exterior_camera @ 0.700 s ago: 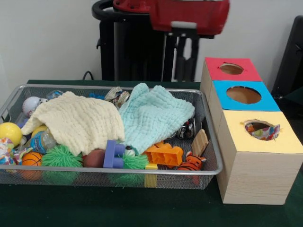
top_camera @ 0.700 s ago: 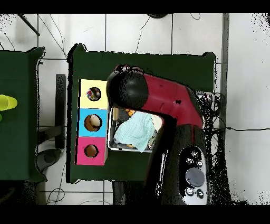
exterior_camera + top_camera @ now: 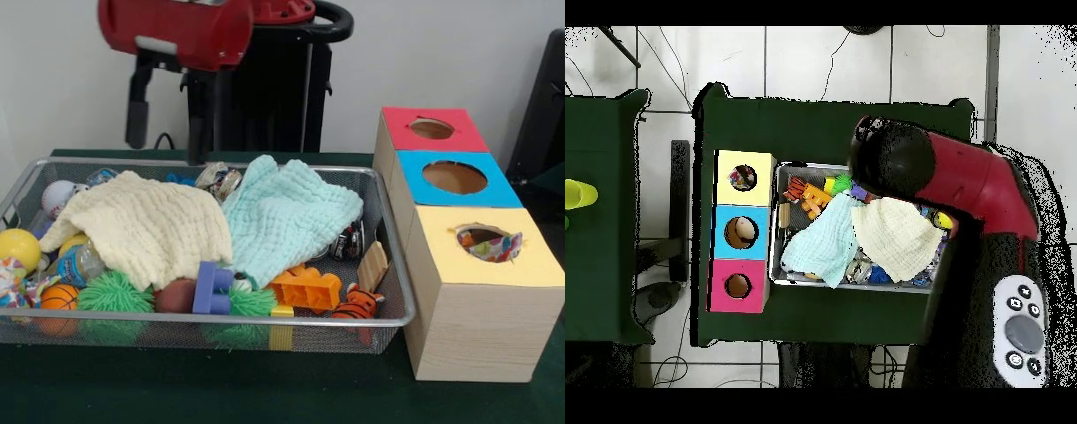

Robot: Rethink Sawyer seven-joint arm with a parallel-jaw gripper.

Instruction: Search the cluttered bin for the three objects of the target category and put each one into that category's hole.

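The wire mesh bin (image 3: 221,320) is full of toys; it also shows in the overhead view (image 3: 778,232). My gripper (image 3: 164,152) hangs above the bin's far left part, open and empty, its fingers (image 3: 136,110) pointing down over the cream cloth (image 3: 141,225). One polka-dot cloth (image 3: 496,248) sticks out of the hole (image 3: 478,236) in the yellow box top and shows in the overhead view (image 3: 743,179). Another dotted cloth shows plainly in the bin. In the overhead view the arm's head hides the gripper.
A mint-green cloth (image 3: 287,212) lies beside the cream one over cans and bottles. Balls, a spiky green toy (image 3: 115,291), a purple block (image 3: 212,289), orange bricks (image 3: 305,287) and a tiger toy (image 3: 357,303) lie along the front. The blue (image 3: 455,177) and red (image 3: 432,129) holes are behind the yellow one.
The arm has swung from above the bin's box-side end to above its other end. The gripper's fingers now show in the front view. Overhead, the bin is mostly uncovered.
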